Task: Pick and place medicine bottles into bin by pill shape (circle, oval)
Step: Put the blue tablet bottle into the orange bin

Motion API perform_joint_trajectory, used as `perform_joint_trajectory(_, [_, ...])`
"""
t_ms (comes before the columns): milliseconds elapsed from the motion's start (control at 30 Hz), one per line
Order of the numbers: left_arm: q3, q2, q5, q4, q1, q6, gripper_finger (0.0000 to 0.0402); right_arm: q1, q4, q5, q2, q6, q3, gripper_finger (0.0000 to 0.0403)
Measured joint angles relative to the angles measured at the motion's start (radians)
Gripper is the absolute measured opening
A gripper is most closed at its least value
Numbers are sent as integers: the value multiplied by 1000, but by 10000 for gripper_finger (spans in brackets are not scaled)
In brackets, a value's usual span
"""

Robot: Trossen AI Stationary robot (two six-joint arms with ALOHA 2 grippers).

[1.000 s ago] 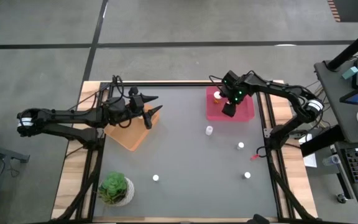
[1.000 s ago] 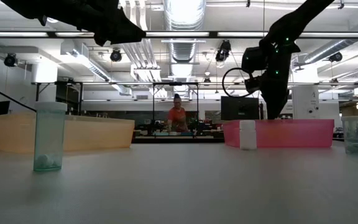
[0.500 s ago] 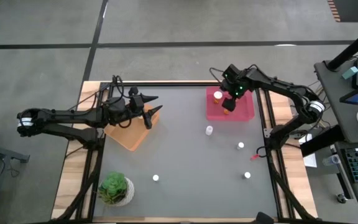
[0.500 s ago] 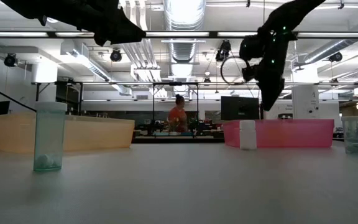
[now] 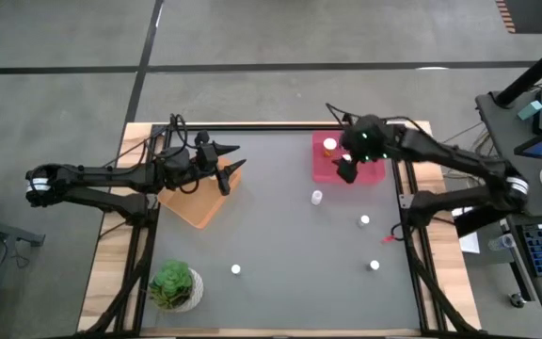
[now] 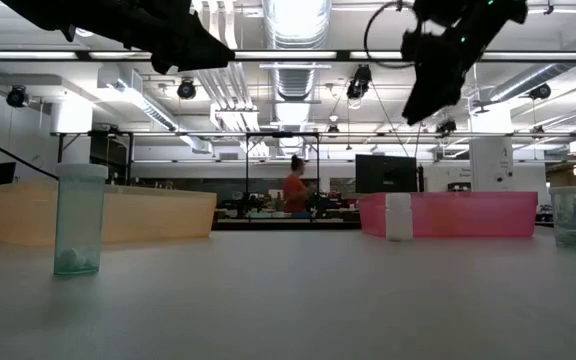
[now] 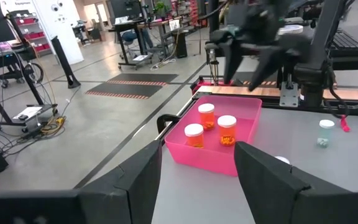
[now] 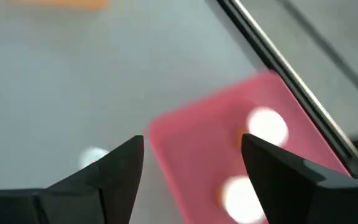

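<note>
My right gripper hangs open and empty above the pink bin, high over it in the low view. Its wrist view shows the open fingers over white-capped bottles standing in the bin. The left wrist view shows three orange bottles with white caps upright in the pink bin. My left gripper is open and empty above the orange bin. Several loose bottles stand on the mat.
A potted green plant stands at the near left corner. In the low view a translucent bottle stands before the orange bin, a white one before the pink bin. A person is in the room behind.
My right gripper has gone up out of the pink bin and now hangs well above its rim, shifted slightly toward the table's left edge. An orange bottle stays standing in the bin where the gripper was. My left arm has kept still.
</note>
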Motion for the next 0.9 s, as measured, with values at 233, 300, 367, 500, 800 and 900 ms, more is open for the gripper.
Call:
perform_joint_trajectory(233, [0, 0, 0, 0, 0, -6, 187, 174, 320, 1, -161, -16, -168, 248])
perform_joint_trajectory(300, [0, 0, 0, -1, -1, -27, 187, 215, 406, 1, -200, -41, -217, 247])
perform_joint_trajectory(367, [0, 0, 0, -1, -1, -49, 187, 251, 478, 1, -234, -61, -259, 247])
perform_joint_trajectory(500, [-1, 0, 11, -2, -1, -93, 187, 318, 576, 7, -288, -125, -332, 247])
perform_joint_trajectory(800, [-2, 0, 32, 2, -52, -184, 187, 457, 821, 98, -359, -273, -477, 247])
perform_joint_trajectory(900, [-2, 13, 32, 18, -82, -214, 187, 480, 926, 98, -382, -340, -524, 247])
